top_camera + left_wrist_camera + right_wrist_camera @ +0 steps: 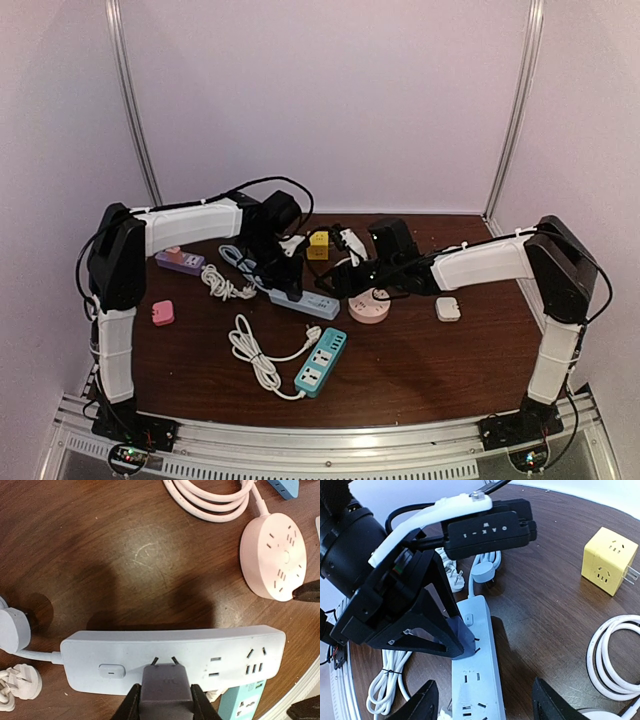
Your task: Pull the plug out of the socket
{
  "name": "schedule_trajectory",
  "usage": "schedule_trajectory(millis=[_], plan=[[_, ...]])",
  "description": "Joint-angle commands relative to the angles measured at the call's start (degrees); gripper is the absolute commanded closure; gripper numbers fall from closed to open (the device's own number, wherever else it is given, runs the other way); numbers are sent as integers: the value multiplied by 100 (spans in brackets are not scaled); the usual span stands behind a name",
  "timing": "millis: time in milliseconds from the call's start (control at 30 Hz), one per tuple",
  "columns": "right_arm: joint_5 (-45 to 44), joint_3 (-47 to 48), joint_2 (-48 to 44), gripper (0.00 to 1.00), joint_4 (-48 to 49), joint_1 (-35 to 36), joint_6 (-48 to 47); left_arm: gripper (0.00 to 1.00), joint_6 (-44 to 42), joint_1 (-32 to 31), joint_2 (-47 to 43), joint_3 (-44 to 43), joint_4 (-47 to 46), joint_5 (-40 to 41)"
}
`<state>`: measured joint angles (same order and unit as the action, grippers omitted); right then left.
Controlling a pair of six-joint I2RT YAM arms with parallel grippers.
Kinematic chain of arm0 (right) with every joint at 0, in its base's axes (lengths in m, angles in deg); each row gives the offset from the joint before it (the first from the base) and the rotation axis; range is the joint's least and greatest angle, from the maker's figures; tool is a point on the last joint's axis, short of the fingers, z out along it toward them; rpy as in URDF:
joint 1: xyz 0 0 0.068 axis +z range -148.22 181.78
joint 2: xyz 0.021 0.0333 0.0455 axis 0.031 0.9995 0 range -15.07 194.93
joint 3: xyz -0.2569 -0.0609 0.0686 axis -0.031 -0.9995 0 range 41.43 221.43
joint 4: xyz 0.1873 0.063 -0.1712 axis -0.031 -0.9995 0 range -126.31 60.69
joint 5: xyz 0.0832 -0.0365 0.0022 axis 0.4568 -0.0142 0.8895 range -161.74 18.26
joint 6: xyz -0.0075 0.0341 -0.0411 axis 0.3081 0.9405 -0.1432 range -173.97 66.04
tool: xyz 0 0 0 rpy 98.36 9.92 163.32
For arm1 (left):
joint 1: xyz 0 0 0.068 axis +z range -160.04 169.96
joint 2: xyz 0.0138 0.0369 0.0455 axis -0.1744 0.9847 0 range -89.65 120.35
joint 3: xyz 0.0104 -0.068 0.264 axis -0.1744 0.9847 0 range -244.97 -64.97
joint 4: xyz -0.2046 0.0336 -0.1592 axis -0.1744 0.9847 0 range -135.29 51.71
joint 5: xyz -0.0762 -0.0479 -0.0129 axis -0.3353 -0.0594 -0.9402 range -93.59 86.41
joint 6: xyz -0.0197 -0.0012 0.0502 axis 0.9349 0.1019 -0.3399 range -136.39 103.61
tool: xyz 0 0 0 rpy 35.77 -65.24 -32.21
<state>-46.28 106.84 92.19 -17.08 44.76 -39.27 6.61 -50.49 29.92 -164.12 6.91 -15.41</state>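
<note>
In the left wrist view, the left gripper (165, 701) sits at the bottom centre of the frame. Its black fingers (131, 702) are pressed against both sides of a small grey-blue plastic plug (165, 680), pinching it. The plug sits in the long pale blue plastic power strip (125, 650), which lies across the lower half of that frame on the dark brown wooden table (125, 555).

At the upper right of the same frame lies a round pink plastic socket hub (272, 560), with a looped pink cable (210, 500) above it.

In the right wrist view, the right gripper (485, 702) is at the bottom edge, its jaws spread wide over the near end of the strip and holding nothing. A yellow cube-shaped adapter (609, 560) stands at the upper right. In the top view, a teal power strip (322, 362) lies at lower centre.
</note>
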Motion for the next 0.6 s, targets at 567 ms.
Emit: schedule_trajectory(millis=[567], plan=[[-188,63,150,29,-721,515,-916,81,-248,90,-377,-176,-127,-635]])
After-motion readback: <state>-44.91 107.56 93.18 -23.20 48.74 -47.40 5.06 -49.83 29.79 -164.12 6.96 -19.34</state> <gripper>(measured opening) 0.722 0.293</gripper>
